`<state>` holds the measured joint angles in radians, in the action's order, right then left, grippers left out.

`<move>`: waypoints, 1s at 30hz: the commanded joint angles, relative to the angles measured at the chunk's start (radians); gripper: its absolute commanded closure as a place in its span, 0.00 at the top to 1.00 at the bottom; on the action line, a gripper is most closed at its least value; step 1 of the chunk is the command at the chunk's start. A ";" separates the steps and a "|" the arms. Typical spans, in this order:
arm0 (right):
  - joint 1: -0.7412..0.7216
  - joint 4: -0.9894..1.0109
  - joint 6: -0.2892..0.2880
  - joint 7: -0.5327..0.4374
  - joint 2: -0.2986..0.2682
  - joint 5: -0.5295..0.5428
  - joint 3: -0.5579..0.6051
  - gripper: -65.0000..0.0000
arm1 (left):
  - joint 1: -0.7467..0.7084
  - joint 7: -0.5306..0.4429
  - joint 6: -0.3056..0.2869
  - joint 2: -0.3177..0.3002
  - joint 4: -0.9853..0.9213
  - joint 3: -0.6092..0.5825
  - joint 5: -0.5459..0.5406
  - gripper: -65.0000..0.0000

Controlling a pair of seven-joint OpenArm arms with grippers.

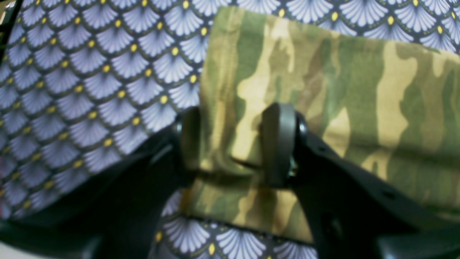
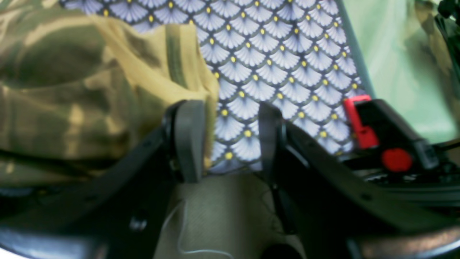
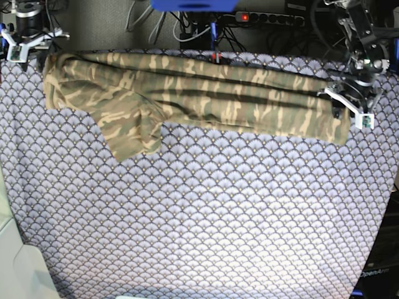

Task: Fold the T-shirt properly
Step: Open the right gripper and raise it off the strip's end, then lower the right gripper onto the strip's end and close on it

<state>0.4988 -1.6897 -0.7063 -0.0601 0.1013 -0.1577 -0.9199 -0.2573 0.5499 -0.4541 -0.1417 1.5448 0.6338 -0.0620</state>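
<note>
The camouflage T-shirt [image 3: 199,93] lies as a long folded band across the far part of the table, one sleeve [image 3: 134,134] sticking out toward the front. At the band's right end in the base view my left gripper [image 3: 352,109] hovers. In the left wrist view the left gripper [image 1: 233,142] is open, its fingers astride the T-shirt [image 1: 341,90] corner lying beneath them. My right gripper [image 3: 24,45] sits at the band's other end. In the right wrist view the right gripper [image 2: 229,140] is open over bare tablecloth, the T-shirt [image 2: 72,90] bunched against its left finger [image 2: 188,140].
A purple scallop-patterned tablecloth [image 3: 206,218] covers the table. Cables and a power strip [image 3: 268,18] run behind the far edge. A red and black device [image 2: 381,133] sits beside my right gripper near the table's edge. A white object [image 3: 19,261] stands at the front left.
</note>
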 commanded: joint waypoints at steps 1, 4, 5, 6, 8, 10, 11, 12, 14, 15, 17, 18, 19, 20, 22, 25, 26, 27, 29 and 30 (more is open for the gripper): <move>-0.019 -0.022 0.008 -0.011 -0.019 0.014 -0.009 0.40 | 0.008 -0.009 0.001 -0.014 -0.013 0.005 -0.006 0.44; -0.096 -0.026 0.008 0.090 -0.059 0.014 -0.006 0.41 | 0.010 -0.015 -0.005 -0.016 -0.063 0.013 -0.006 0.44; -0.128 -0.039 0.008 0.130 -0.071 0.011 0.006 0.42 | 0.010 -0.015 -0.005 -0.020 -0.071 0.022 -0.006 0.44; -0.157 -0.054 0.008 0.177 -0.082 0.010 0.025 0.44 | 0.010 -0.017 -0.005 -0.020 -0.080 0.030 -0.006 0.44; -0.202 -0.092 0.008 0.265 -0.104 0.010 0.065 0.49 | 0.005 -0.017 -0.005 -0.019 -0.074 0.041 -0.006 0.44; -0.239 -0.140 0.008 0.365 -0.128 0.010 0.118 0.54 | 0.002 -0.017 -0.007 -0.019 -0.070 0.041 -0.006 0.44; -0.259 -0.160 0.008 0.409 -0.136 0.010 0.150 0.57 | 0.002 -0.014 -0.007 -0.020 -0.070 0.041 -0.006 0.44; -0.285 -0.177 0.008 0.460 -0.140 0.010 0.189 0.60 | 0.002 -0.012 -0.007 -0.020 -0.070 0.041 -0.006 0.44; -0.328 -0.188 0.008 0.538 -0.159 0.010 0.252 0.63 | 0.000 -0.011 -0.007 -0.020 -0.070 0.041 -0.006 0.44; -0.346 -0.188 0.008 0.575 -0.165 0.010 0.284 0.63 | 0.000 -0.011 -0.007 -0.020 -0.070 0.041 -0.006 0.44; -0.386 -0.188 0.008 0.647 -0.168 0.010 0.351 0.64 | 0.000 -0.011 -0.007 -0.020 -0.070 0.041 -0.006 0.44; -0.400 -0.186 0.008 0.672 -0.173 0.010 0.381 0.64 | 0.000 -0.011 -0.007 -0.020 -0.070 0.041 -0.006 0.44; -0.415 -0.186 0.008 0.698 -0.174 0.010 0.417 0.64 | 0.000 -0.011 -0.007 -0.019 -0.070 0.041 -0.006 0.44; -0.431 -0.186 0.008 0.728 -0.176 0.010 0.454 0.64 | 0.000 -0.011 -0.007 -0.019 -0.073 0.041 -0.006 0.44; -0.463 -0.186 0.008 0.790 -0.176 0.010 0.511 0.64 | 0.003 -0.011 -0.007 -0.020 -0.080 0.041 -0.006 0.44; -0.512 -0.181 0.008 0.892 -0.163 0.014 0.577 0.64 | 0.002 -0.011 -0.007 -0.020 -0.080 0.041 -0.006 0.44; -0.524 -0.175 0.008 0.914 -0.153 0.014 0.594 0.64 | 0.002 -0.011 -0.007 -0.020 -0.080 0.041 -0.006 0.44; -0.541 -0.166 0.008 0.932 -0.143 0.014 0.606 0.64 | 0.002 -0.011 -0.007 -0.020 -0.080 0.041 -0.006 0.44; -0.564 -0.137 0.008 0.955 -0.127 0.014 0.625 0.64 | 0.002 -0.011 -0.007 -0.020 -0.074 0.041 -0.006 0.44; -0.572 -0.117 0.008 0.958 -0.122 0.014 0.629 0.64 | 0.002 -0.011 -0.007 -0.020 -0.071 0.041 -0.006 0.44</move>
<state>-0.0578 -1.7893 -0.7025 0.9089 -0.0135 -0.1490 -0.2882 -0.2539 0.5312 -0.4679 -0.1493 1.4605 0.6682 -0.0803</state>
